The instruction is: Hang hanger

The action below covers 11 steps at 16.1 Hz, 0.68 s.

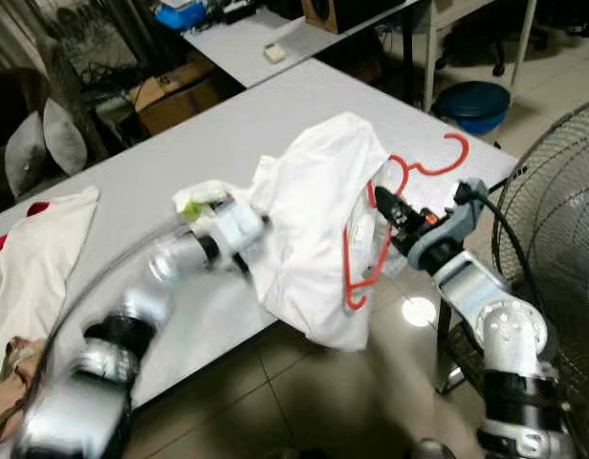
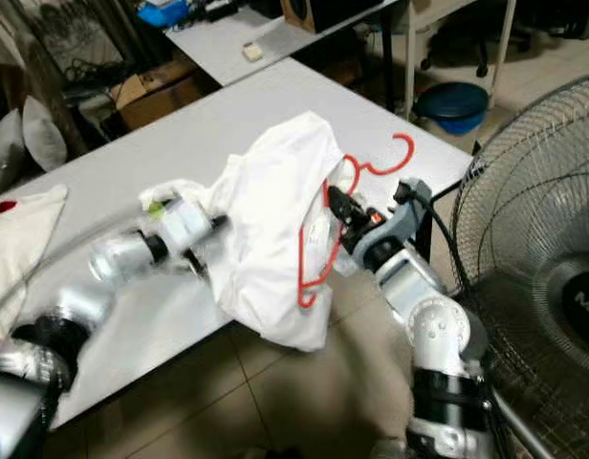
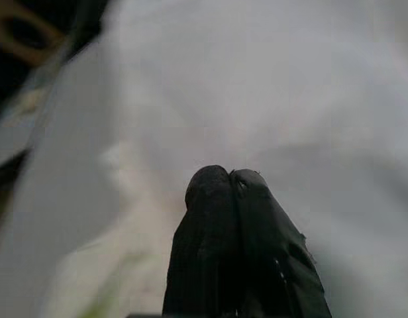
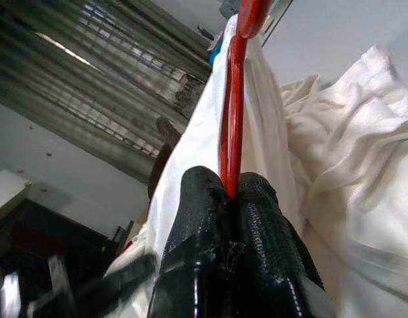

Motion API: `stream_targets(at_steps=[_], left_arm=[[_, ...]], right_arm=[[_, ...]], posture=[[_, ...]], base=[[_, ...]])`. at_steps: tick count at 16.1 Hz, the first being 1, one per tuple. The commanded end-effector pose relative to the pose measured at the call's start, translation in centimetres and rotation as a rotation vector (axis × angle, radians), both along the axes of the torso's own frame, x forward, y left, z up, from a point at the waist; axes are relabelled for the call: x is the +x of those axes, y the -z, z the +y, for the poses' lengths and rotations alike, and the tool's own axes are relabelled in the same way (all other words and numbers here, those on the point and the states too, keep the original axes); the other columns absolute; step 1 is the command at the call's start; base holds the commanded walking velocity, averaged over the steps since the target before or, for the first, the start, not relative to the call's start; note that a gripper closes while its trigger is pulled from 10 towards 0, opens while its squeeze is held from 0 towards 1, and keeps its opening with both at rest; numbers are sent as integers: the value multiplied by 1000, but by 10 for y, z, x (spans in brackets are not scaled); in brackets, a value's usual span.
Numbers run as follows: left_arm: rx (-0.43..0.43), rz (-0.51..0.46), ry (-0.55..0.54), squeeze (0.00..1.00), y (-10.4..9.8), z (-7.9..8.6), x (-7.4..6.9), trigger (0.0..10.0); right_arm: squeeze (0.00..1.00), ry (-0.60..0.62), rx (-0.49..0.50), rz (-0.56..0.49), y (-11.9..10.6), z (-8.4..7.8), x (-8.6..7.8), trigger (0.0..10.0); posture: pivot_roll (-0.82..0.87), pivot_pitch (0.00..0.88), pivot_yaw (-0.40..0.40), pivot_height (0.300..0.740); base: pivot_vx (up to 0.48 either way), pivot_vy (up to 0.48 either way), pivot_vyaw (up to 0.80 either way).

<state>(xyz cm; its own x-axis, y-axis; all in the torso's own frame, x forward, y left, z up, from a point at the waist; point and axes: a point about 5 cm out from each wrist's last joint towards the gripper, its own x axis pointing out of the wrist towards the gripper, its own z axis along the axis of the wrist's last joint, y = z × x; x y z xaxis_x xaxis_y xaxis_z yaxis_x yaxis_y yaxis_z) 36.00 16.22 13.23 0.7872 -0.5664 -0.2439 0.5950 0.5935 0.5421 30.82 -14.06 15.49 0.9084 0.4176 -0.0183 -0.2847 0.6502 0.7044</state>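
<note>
at the grey table's (image 1: pixel 180 143) front edge, the right gripper (image 1: pixel 388 209) pinches the red wire hanger (image 1: pixel 357 277) inside a white cloth garment (image 1: pixel 314 239); the left gripper (image 3: pixel 234 182), fingers pressed together, moves beside that garment.

A red hanger (image 1: pixel 409 182) sits in a white shirt (image 1: pixel 318 229) on the pale grey table (image 1: pixel 180 153). Black fingers (image 4: pixel 224 265) pinch the red bar.

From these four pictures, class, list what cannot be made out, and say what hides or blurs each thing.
- Far side of the red hanger: head views, white garment covers it.
- Whether the left gripper pinches cloth: left wrist view, blurred.
- Left gripper's fingers: head views, motion blur and garment.
- Pedestal fan: head views, cut off by the edge.
</note>
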Motion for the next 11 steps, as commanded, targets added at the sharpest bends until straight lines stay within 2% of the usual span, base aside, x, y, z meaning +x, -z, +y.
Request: stream_targets(at_steps=[1, 2, 3, 4, 5, 6, 7, 8, 9, 10, 11], left_arm=[[36, -28, -90, 0, -10, 23, 8, 0], [49, -46, -111, 0, -18, 28, 14, 0], [14, -47, -99, 0, -22, 26, 15, 0], [-148, 0, -33, 0, -24, 15, 13, 549], [-245, 39, 14, 0, -23, 9, 11, 10000], [-282, 78, 65, 0, -20, 4, 8, 10000], [-309, 182, 221, 843, -4, -9, -10, 10000], [-327, 229, 294, 1000, 2, -14, -19, 10000], [-341, 307, 416, 1000, 8, -20, -38, 10000], [-316, 364, 470, 1000, 12, -21, -49, 10000], [-297, 389, 486, 1000, 14, -21, -53, 10000]], right_arm=[[0, -23, 15, -19, -6, 11, 4, 10000], [0, -21, 14, -14, -6, 14, 5, 10000], [0, -17, 13, -12, -6, 14, 5, 10000], [0, -6, 17, -12, -6, 13, 6, 10000], [0, 1, 21, -13, -7, 12, 5, 10000], [0, 7, 22, -12, -7, 11, 5, 10000], [0, 36, 27, -10, -7, 6, 6, 10000], [0, 47, 29, -10, -7, 4, 6, 10000], [0, 56, 28, -11, -7, 2, 7, 10000], [0, 59, 26, -10, -7, 0, 8, 10000], [0, 60, 26, -9, -7, 0, 8, 10000]], posture=[[-161, 18, 291, 740], [-164, 19, 293, 740], [-167, 20, 298, 740], [-167, 20, 299, 740], [-169, 23, 305, 740], [-170, 24, 306, 740], [-168, 28, 306, 740], [-167, 29, 305, 740], [-159, 34, 300, 740], [-155, 36, 298, 740], [-153, 37, 296, 740]], base=[[0, 0, 0], [0, 0, 0], [0, 0, 0], [0, 0, 0], [0, 0, 0], [0, 0, 0], [0, 0, 0], [0, 0, 0], [0, 0, 0], [0, 0, 0], [0, 0, 0]])
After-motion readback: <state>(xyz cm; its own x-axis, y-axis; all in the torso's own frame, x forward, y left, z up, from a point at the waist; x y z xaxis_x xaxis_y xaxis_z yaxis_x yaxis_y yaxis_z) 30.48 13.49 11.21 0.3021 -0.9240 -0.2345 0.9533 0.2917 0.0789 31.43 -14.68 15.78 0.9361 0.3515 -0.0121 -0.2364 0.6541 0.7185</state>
